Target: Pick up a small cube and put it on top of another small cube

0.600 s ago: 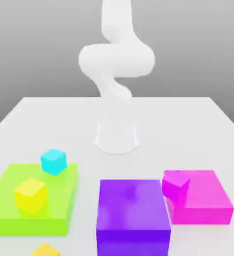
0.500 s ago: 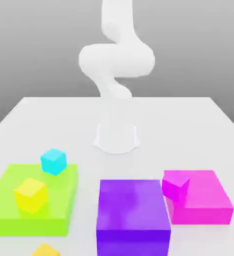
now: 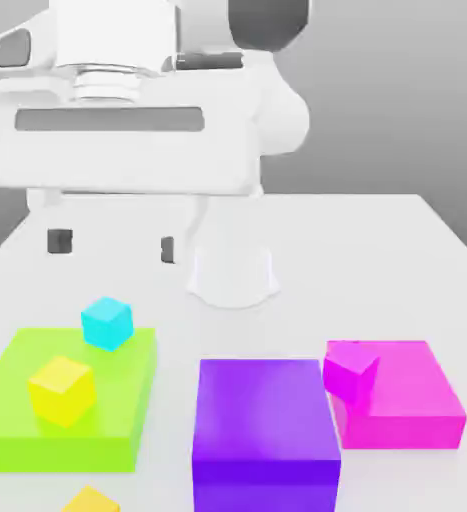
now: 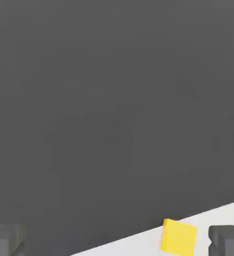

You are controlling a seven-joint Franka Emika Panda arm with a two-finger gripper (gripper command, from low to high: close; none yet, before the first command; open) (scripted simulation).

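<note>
The small orange-yellow cube [image 3: 90,500] lies on the table at the near edge of the exterior view, partly cut off; the hand view has it [image 4: 179,236] close to one dark fingertip [image 4: 228,241], near the table's edge. The small magenta cube [image 3: 351,368] rests at the corner of the big flat magenta block [image 3: 407,400]. My gripper [image 3: 114,245] hangs high in the exterior view's upper left, well above the blocks. It is open and holds nothing, with its two dark fingers [image 3: 60,240] set wide apart. Both fingertips flank the gripper [image 4: 117,242] in the hand view.
A lemon-yellow cube [image 3: 62,388] sits on a flat lime-green block [image 3: 37,430], with a cyan cube [image 3: 106,322] at that block's far edge. A large purple block [image 3: 265,425] stands between the green and magenta blocks. The arm's white base [image 3: 233,275] is behind them.
The hand has swung into the exterior view, large at the upper left, where earlier just the arm's upper links showed. None of the cubes or blocks has moved.
</note>
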